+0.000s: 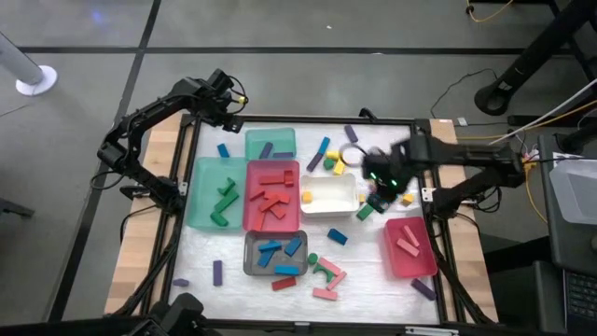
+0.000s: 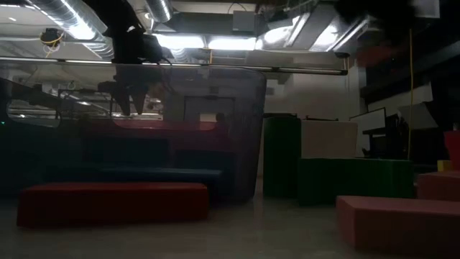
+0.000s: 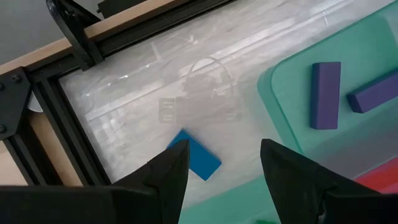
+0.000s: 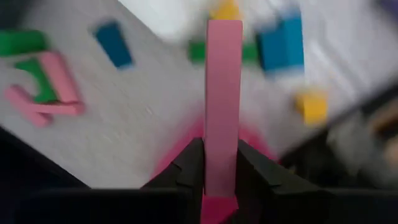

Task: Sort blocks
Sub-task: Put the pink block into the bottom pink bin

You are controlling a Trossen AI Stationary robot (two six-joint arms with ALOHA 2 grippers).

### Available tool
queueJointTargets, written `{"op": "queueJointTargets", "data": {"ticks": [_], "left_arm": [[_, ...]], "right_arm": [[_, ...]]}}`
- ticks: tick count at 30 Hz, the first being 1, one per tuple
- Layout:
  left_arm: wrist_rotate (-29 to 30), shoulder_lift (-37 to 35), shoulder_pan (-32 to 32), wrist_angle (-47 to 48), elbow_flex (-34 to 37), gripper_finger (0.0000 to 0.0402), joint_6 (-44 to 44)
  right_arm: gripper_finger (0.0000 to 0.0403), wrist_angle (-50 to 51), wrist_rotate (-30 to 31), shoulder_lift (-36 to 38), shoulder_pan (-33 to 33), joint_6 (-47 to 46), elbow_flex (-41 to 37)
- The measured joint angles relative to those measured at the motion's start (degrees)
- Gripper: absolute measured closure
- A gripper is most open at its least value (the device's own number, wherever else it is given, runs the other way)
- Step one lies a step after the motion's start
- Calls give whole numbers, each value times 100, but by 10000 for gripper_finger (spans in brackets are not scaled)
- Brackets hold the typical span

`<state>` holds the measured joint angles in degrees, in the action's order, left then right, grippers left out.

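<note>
Small coloured blocks lie scattered on the white table and in several shallow trays. In the right wrist view my right gripper [image 4: 222, 152] is shut on a pink bar block [image 4: 224, 87]. In the high view it hangs blurred [image 1: 380, 185] just right of the white tray [image 1: 328, 207]. My left gripper [image 3: 221, 152] stands open at the table's far left [image 1: 231, 117], above a blue block [image 3: 199, 158] that lies flat on the table beside the teal tray [image 3: 280, 93]. Nothing is between its fingers. My right gripper pinches the pink bar by one end [image 4: 222, 171] between its two fingers, which point down from above. The bar runs on lengthwise past the fingertips, sticking out roughly level to one side of them, clear of the table.
A green tray [image 1: 199, 201], a red tray [image 1: 250, 201], a grey tray [image 1: 250, 254] and a pink tray [image 1: 410, 266] hold sorted blocks. The teal tray holds purple bars [image 3: 325, 94]. Loose green, yellow, blue and pink blocks lie below my right gripper. A black frame [image 1: 187, 149] edges the table.
</note>
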<state>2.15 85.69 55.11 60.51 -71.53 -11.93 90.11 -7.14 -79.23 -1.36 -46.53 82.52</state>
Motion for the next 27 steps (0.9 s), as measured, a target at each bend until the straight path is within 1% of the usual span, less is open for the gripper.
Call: {"op": "queueJointTargets", "data": {"ticks": [2, 4, 6, 9, 15, 20, 24, 27], "left_arm": [[-1, 0, 0, -11, 0, 215, -8], [0, 0, 0, -17, 0, 215, -8], [-1, 0, 0, -15, 0, 215, -8], [0, 0, 0, -17, 0, 215, -8], [0, 0, 0, -79, 0, 215, -10], [-2, 0, 0, -307, 0, 215, -10], [-1, 0, 0, -251, 0, 215, -67], [-3, 0, 2, -129, 0, 215, -480]], "right_arm": [[336, 10, -197, 362, -390, -911, -562], [336, -65, -553, 646, -787, -1698, -1011], [336, -226, -894, 858, -1188, -2230, -1361], [336, -635, -1254, 1031, -1774, -2746, -1754], [336, -1548, -1344, 986, -2690, -3063, -2250], [327, -1505, -1451, 751, -3035, -3245, -2509], [287, -1524, -1644, 561, -3056, -3273, -2612], [247, -1529, -1640, 452, -3054, -3273, -2618]]}}
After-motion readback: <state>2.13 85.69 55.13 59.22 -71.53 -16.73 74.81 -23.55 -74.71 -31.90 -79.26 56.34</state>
